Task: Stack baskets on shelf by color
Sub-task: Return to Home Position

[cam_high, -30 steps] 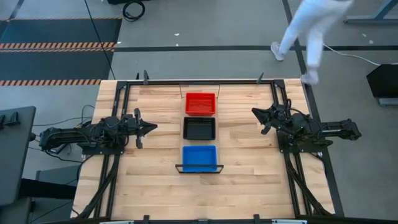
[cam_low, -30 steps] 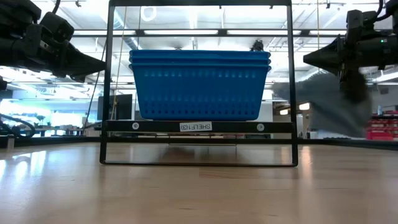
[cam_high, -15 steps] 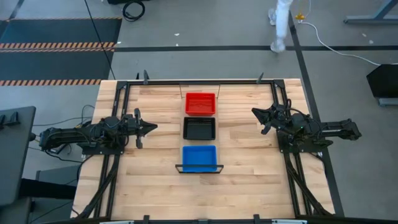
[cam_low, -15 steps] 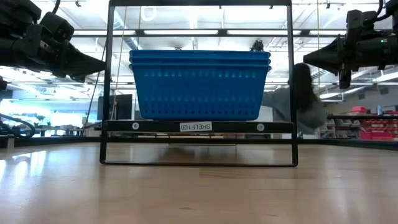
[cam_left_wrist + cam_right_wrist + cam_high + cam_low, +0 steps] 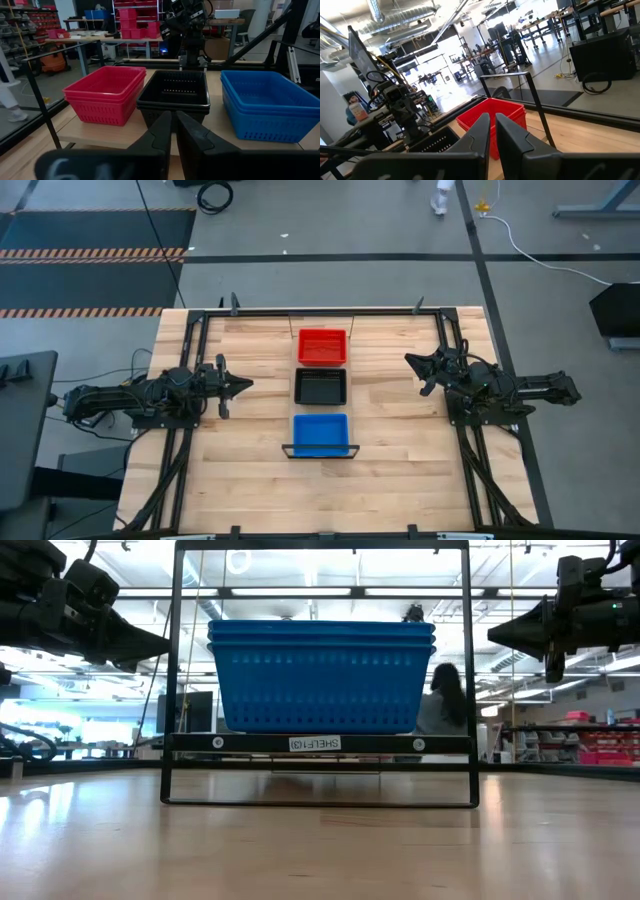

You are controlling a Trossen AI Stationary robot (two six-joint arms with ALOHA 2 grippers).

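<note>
white label (image 5: 314,743) on the front bar of the shelf (image 5: 200,743), reads roughly "SHELF1(3)"

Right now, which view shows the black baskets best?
Left wrist view: the black baskets sit centred, walls and rims visible. High view shows only their top; low view hides them behind the blue baskets; right wrist catches an edge.

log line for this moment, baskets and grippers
shelf: red stack, black stack, blue stack in row | left gripper shut, clear | right gripper shut, clear
</note>
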